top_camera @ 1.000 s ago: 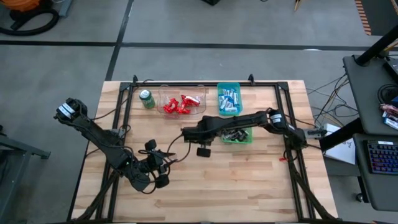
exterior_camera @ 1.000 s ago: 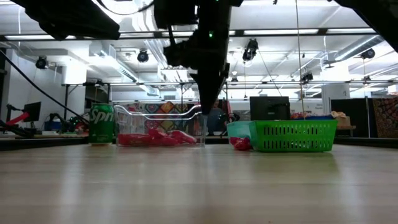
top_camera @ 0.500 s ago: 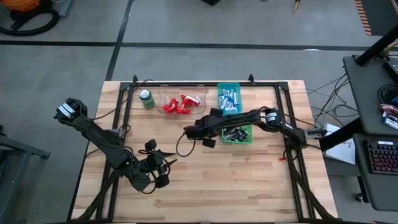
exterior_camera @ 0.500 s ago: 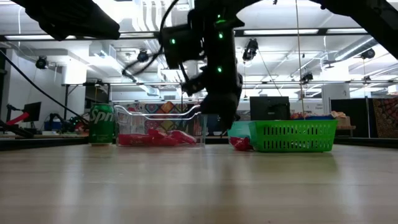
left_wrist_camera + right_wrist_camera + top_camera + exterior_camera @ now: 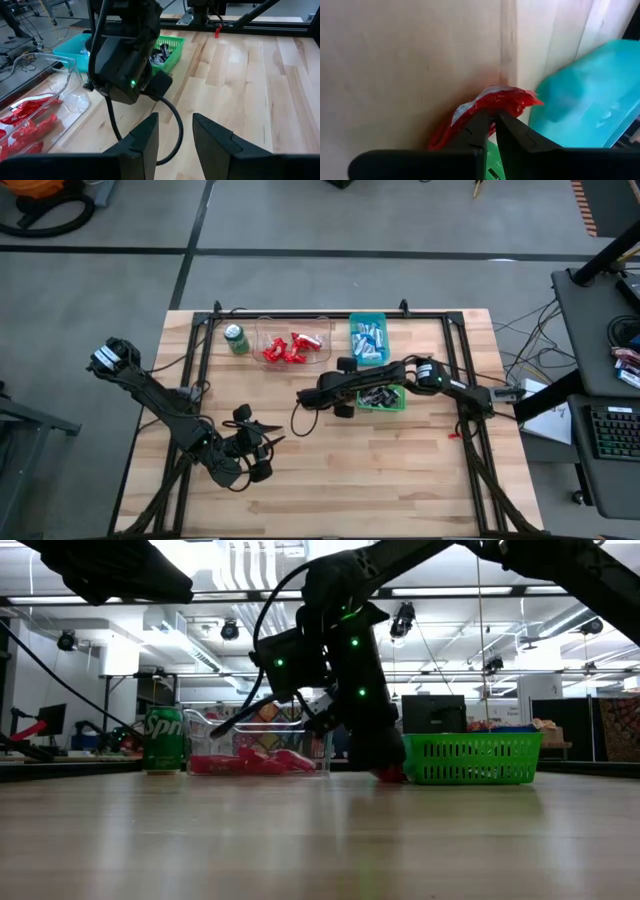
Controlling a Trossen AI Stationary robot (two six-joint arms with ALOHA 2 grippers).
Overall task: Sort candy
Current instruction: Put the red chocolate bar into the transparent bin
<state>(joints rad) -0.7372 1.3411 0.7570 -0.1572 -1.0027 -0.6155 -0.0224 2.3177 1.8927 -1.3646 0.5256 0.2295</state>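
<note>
1. Right gripper (image 5: 490, 122) shut at a red candy (image 5: 487, 107), low on the table (image 5: 420, 470) beside the teal bin (image 5: 585, 95) and green basket (image 5: 470, 758).
2. Left gripper (image 5: 172, 132) parked near the front-left, fingers narrowly apart, holding nothing.

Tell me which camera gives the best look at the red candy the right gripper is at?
The right wrist view: the red candy is plain in the lower middle of the frame, at the shut right gripper. The low view shows only a red sliver beside the green basket; the other views hide it.
</note>
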